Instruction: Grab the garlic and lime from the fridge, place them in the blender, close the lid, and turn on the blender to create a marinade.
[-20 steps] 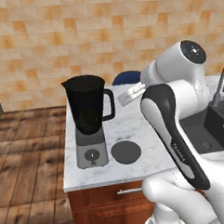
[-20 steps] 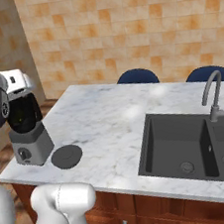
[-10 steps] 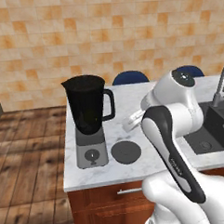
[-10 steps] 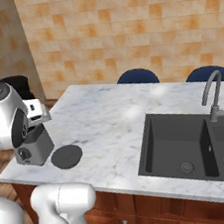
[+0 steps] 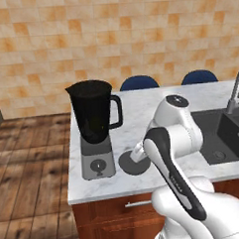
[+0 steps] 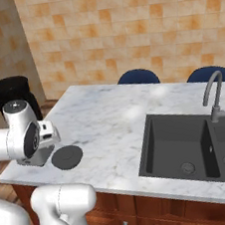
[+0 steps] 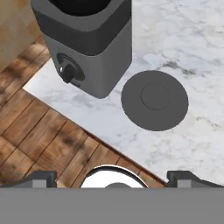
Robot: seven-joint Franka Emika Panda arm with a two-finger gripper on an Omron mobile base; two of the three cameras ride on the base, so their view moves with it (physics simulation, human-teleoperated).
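Observation:
The blender (image 5: 94,118) stands at the counter's left end, its black jar open at the top on a grey base with a round dial (image 7: 68,72). Just right of the base, the lid (image 7: 154,99) lies flat on the marble; it is also in the right base view (image 6: 66,156), and my arm partly covers it in the left base view (image 5: 130,164). My gripper (image 7: 113,179) hovers above the counter's front edge, pointing down at the lid and base, open with nothing between its fingers. The garlic, lime and fridge are out of view.
A black double sink (image 6: 188,142) with a curved tap (image 6: 214,96) fills the counter's right half. Two blue chair backs (image 5: 139,82) stand behind the counter. Wooden floor (image 7: 39,140) lies beyond the counter's left and front edges.
My hand has come down from beside the jar's rim to a low position over the lid and the counter's front edge. The blender and lid have not moved.

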